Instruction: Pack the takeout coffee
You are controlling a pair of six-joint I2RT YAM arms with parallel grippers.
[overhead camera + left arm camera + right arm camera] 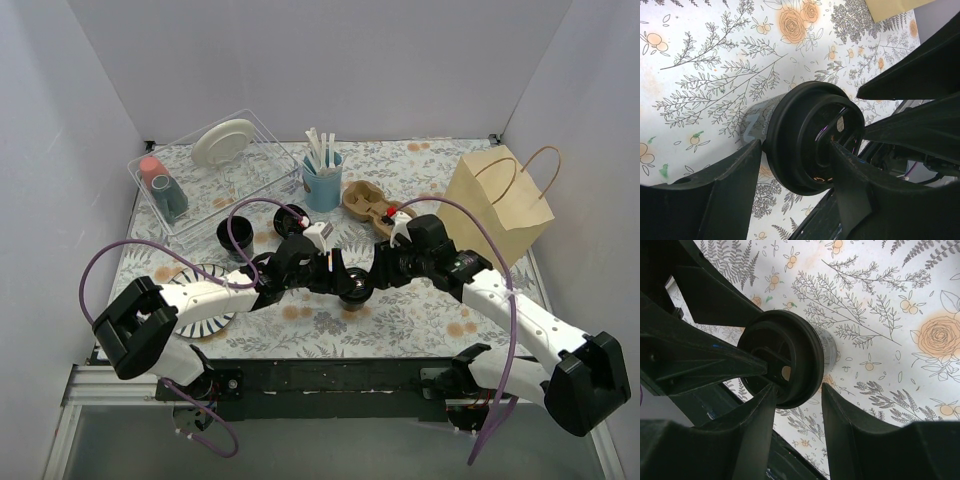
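Note:
The takeout coffee, a small clear cup with a black sip lid, stands on the floral table mid-front. Both grippers meet over it. My left gripper comes from the left. In the left wrist view one finger sits at the lid's outer rim and the other lies across its recess. My right gripper comes from the right. In the right wrist view its fingers likewise straddle the lid's rim. The brown paper bag stands at the back right.
A lidless black cup and a light blue cup with white sticks stand behind the grippers. A clear tray with a white plate is at the back left. A brown holder lies beside the blue cup. A patterned plate lies under the left arm.

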